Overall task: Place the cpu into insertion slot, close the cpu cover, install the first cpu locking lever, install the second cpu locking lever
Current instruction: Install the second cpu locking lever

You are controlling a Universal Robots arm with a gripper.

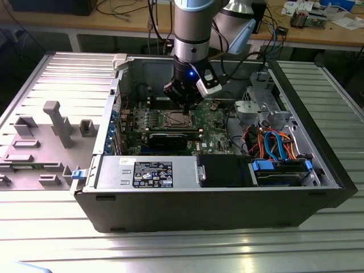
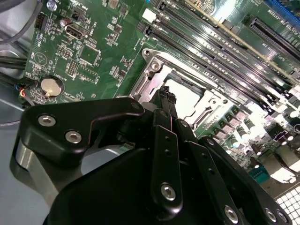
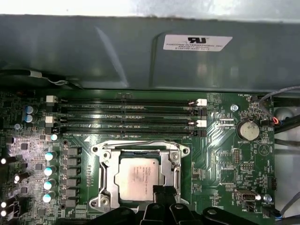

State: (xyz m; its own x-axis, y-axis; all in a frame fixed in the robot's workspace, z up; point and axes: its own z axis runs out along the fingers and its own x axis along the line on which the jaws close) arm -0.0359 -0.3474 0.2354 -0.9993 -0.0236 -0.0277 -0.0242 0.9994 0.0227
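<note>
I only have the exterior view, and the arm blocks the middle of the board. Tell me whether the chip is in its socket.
Observer: Yes. In the first wrist view the chip lies flat in the socket, with its silver top facing up.
Operator: Describe the cover.
Observer: The cover frame lies flat around the chip, and the chip's top shows through its cut-out.
Operator: Give me the gripper's position.
Observer: In the second wrist view the gripper is low over one edge of the chip. I cannot tell whether it touches.
</note>
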